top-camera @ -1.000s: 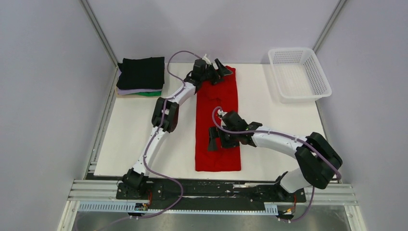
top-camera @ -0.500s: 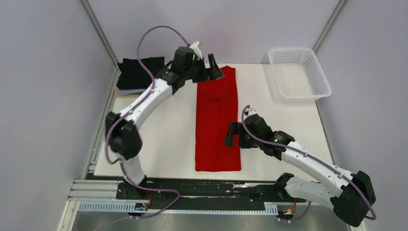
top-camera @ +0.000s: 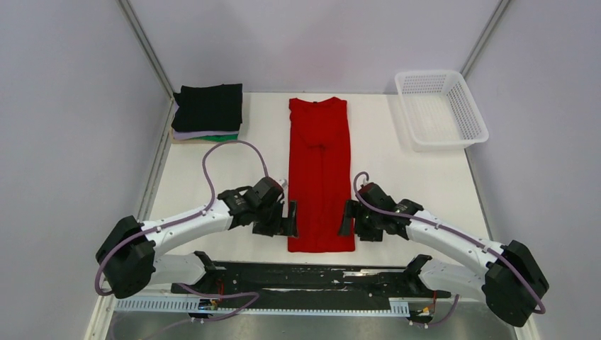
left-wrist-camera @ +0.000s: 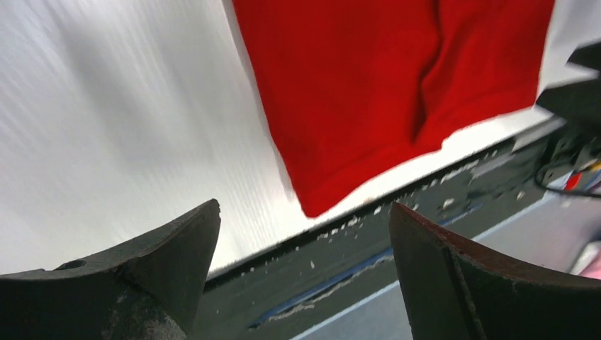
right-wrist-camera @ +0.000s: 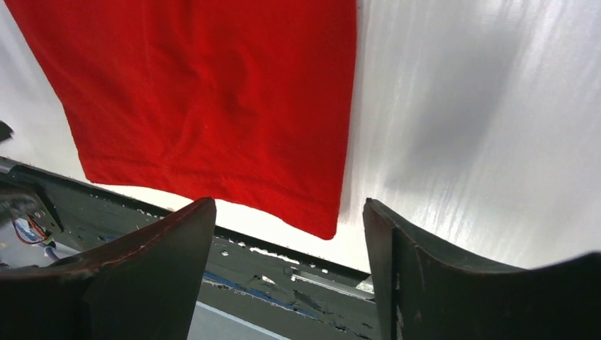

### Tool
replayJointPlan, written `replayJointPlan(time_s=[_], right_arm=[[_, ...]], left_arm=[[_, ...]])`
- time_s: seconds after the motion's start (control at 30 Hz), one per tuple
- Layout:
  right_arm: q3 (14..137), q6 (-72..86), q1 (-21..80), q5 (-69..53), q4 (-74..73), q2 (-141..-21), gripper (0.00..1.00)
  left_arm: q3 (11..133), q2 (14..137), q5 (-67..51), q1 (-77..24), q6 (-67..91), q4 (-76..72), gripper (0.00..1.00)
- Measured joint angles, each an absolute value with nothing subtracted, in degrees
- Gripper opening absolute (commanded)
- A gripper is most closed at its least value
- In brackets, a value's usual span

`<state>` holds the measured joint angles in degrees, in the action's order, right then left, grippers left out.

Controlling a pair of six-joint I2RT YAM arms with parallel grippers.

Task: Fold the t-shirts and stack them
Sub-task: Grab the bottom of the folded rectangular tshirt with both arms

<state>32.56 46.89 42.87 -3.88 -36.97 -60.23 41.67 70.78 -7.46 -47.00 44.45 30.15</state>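
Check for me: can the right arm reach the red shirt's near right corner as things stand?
Probably yes. The right gripper hangs open just beside the shirt, at its near right corner, which lies flat on the table with nothing on it or in between.

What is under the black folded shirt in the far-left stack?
Below the black shirt, only front edges show: a pale lilac layer, then a green layer, then a tan layer. Their tops are covered, so anything else in the stack cannot be seen.
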Motion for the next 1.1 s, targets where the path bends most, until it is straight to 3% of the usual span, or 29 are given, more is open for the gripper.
replayJointPlan(time_s=[0.27, 0.37, 0.57, 0.77, 0.83, 0.9, 1.1], right_arm=[[30.6, 48.0, 42.9, -5.9, -33.5, -64.0, 0.63], [29.5, 48.4, 42.9, -6.3, -33.1, -64.4, 0.53], [28.3, 49.0, 42.9, -7.1, -32.8, -64.4, 0.43], [27.8, 49.1, 42.9, -7.2, -32.3, -64.8, 0.21], [27.6, 49.2, 42.9, -7.2, -32.3, -64.9, 0.15], [27.5, 49.3, 42.9, -7.2, -32.3, -64.9, 0.11], [26.9, 49.2, 42.8, -8.2, -32.4, -63.9, 0.04]], left_arm=[[37.1, 71.7, -10.9, -52.1, 49.8, 28.1, 0.65], [36.7, 74.9, -11.3, -52.7, 50.7, 27.5, 0.63], [36.6, 77.6, -11.3, -53.1, 51.5, 26.3, 0.56], [36.7, 79.5, -11.5, -53.1, 52.4, 23.8, 0.37], [36.7, 80.1, -11.5, -53.1, 52.6, 22.8, 0.24], [36.8, 80.8, -11.6, -53.1, 53.0, 22.1, 0.03], [36.7, 80.7, -11.2, -53.2, 54.1, 22.1, 0.00]])
